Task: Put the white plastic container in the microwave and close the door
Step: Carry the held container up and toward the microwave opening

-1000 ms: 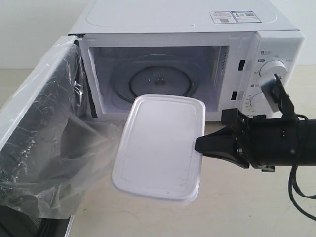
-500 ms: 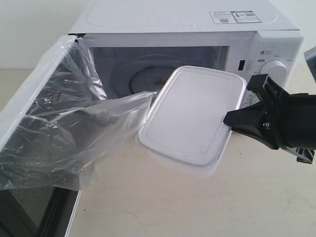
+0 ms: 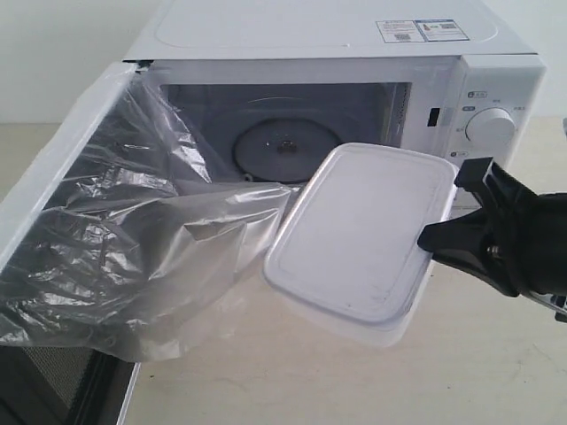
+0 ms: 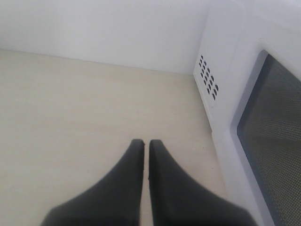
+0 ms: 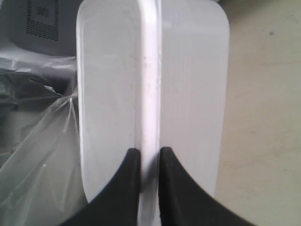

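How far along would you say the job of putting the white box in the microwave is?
Done: the door stands open, and the right gripper grips the white box by its rim, clear of the table. In hand: the box hangs tilted before the microwave's opening, not yet inside; the glass plate is bare. Left: set it in, let go, shut the door.

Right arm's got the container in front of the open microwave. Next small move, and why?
Probably ease the container in toward the turntable, levelling it on the way. The right gripper pinches its rim, it hangs tilted just outside the microwave opening, and loose film billows close to its left edge, so go slowly.
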### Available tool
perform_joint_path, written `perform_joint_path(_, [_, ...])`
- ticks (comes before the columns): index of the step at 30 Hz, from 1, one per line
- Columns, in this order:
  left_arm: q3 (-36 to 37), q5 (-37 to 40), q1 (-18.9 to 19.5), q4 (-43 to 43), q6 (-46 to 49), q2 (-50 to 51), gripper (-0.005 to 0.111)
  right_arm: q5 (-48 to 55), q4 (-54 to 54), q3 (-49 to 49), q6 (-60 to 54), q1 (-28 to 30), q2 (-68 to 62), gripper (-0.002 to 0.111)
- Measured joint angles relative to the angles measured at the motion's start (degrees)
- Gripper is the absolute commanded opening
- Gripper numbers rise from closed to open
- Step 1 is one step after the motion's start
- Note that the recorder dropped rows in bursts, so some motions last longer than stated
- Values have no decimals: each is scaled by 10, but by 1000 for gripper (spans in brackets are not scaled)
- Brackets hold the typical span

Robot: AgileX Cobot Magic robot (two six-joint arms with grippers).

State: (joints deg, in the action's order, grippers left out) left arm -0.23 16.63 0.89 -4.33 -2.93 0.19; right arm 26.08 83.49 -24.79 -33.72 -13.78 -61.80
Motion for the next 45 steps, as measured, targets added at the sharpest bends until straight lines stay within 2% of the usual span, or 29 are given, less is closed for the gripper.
perform_joint_path(15, [0, 0, 0, 0, 0, 0, 4, -74, -160, 0, 202, -12, 80, 0])
perform_joint_path(18, [0, 0, 0, 0, 0, 0, 4, -109, -192, 0, 255, -53, 80, 0])
perform_joint_path(25, [0, 0, 0, 0, 0, 0, 4, -248, -236, 0, 364, -189, 80, 0])
perform_joint_path(30, [0, 0, 0, 0, 0, 0, 4, -342, -387, 13, 540, -243, 80, 0])
perform_joint_path(36, [0, 0, 0, 0, 0, 0, 4, -458, -609, 84, 815, -250, 64, 0])
perform_joint_path(41, [0, 0, 0, 0, 0, 0, 4, -541, -699, 119, 936, -250, 12, 0])
perform_joint_path(45, [0, 0, 0, 0, 0, 0, 4, -620, -726, 121, 994, -250, -45, 0])
